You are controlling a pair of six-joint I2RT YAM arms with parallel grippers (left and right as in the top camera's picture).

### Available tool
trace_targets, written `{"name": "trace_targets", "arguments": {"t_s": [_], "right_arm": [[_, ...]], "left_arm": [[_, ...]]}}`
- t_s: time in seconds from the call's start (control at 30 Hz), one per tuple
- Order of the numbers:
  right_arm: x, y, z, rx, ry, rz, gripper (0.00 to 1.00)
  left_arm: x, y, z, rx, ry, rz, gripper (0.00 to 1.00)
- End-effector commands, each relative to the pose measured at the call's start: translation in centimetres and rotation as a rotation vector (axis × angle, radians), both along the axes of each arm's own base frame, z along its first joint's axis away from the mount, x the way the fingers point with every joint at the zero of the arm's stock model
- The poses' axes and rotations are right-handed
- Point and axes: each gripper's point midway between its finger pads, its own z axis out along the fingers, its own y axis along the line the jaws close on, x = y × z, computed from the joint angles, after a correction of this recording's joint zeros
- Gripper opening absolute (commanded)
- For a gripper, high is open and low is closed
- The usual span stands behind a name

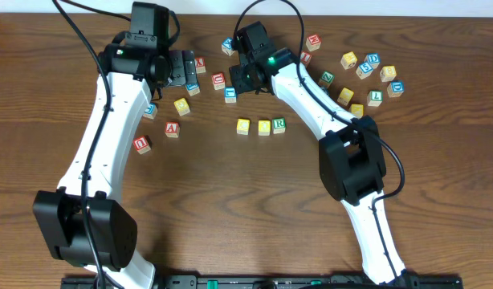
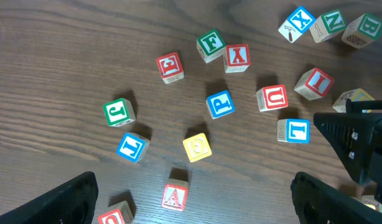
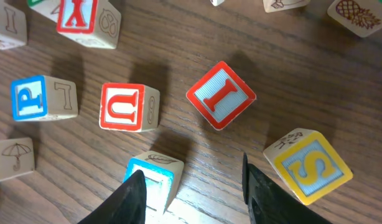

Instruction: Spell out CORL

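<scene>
While the word lacks its last letter, we take in the table (image 1: 230, 201) first. It is bare wood with loose blocks scattered across the upper half of the overhead frame. We see no box, tray or bowl anywhere, so nothing sits inside anything.

The right arm (image 1: 309, 95) reaches from lower right to upper centre, and the left arm (image 1: 110, 120) runs up the left side. The left gripper (image 2: 194, 186) hangs over the upper-left scatter, fingers wide apart and holding nothing. The right gripper (image 3: 194, 193) is spread too, low over the blue L block (image 3: 155, 179). That block lies at the bottom of the right wrist frame, close against the left-hand finger and well apart from the right-hand one.

At centre overhead, two yellow blocks (image 1: 243, 126) and the green R block (image 1: 279, 124) stand in a row, with free wood to the right of the R.

We judge the step in hand to be the pick of the L. To do it well, we should:
- shift the fingers leftward in the wrist frame until the block sits midway between them;
- square them to its flat sides;
- come down clear of the red U block (image 3: 122, 107) and the red I block (image 3: 220, 94);
- close evenly so the block does not twist;
- set it just beside the R, in line, without nudging the row.
</scene>
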Motion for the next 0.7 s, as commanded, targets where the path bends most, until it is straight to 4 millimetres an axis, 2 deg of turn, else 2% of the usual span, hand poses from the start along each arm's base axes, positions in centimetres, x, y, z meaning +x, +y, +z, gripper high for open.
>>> {"name": "trace_targets", "arguments": {"t_s": [0.0, 0.07, 0.2, 0.33, 0.53, 0.67], "right_arm": [[-0.5, 1.2, 0.6, 0.047, 0.022, -0.062, 0.47], [-0.7, 1.6, 0.7, 0.074, 0.042, -0.116, 0.62], [-0.8, 1.9, 0.2, 0.072, 0.047, -0.19, 0.65], [-0.9, 2.3, -0.7, 0.056, 0.046, -0.184, 0.64], [-1.0, 2.3, -3.5, 0.026, 0.066, -0.169, 0.59], [-0.8, 2.8, -3.9, 0.024, 0.047, -0.119, 0.55]], "left_arm": [[0.1, 0.0, -0.7, 0.006, 0.016, -0.003, 0.98], [0.1, 0.0, -0.7, 0.006, 0.016, -0.003, 0.98], [0.1, 0.0, -0.7, 0.006, 0.016, -0.003, 0.98], [0.1, 0.0, -0.7, 0.006, 0.016, -0.002, 0.98], [0.1, 0.0, -0.7, 0.006, 0.016, -0.002, 0.98], [0.1, 0.0, -0.7, 0.006, 0.016, -0.003, 0.98]]}}
